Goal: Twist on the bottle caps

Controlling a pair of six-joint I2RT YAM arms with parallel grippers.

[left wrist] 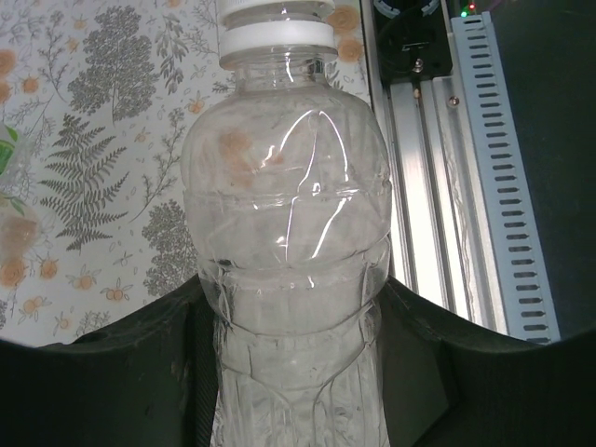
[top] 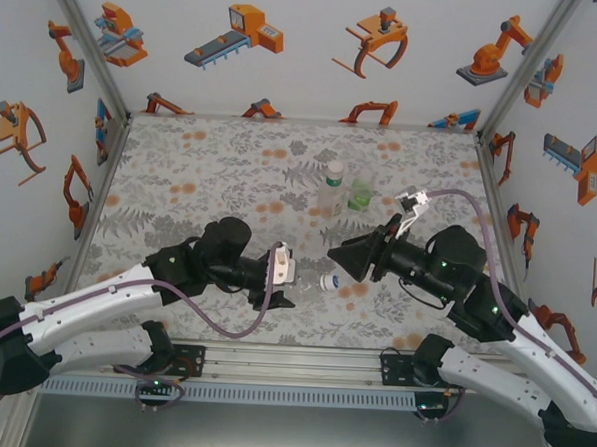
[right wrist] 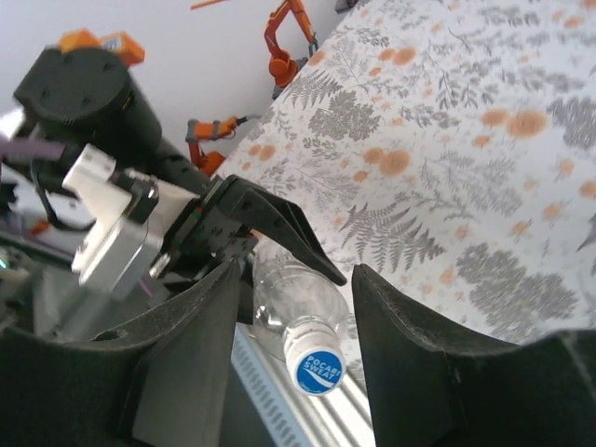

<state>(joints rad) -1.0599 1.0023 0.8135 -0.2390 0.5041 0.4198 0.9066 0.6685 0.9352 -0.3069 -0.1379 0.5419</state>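
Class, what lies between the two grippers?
A clear bottle, cap on, held by the left gripper, pointing at the right gripper; the right wrist view shows it.

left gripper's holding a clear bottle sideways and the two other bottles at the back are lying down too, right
Not quite. The left gripper does hold a clear bottle sideways, but the white-capped bottle and the green bottle at the back stand upright, not lying down. The top external view shows it.
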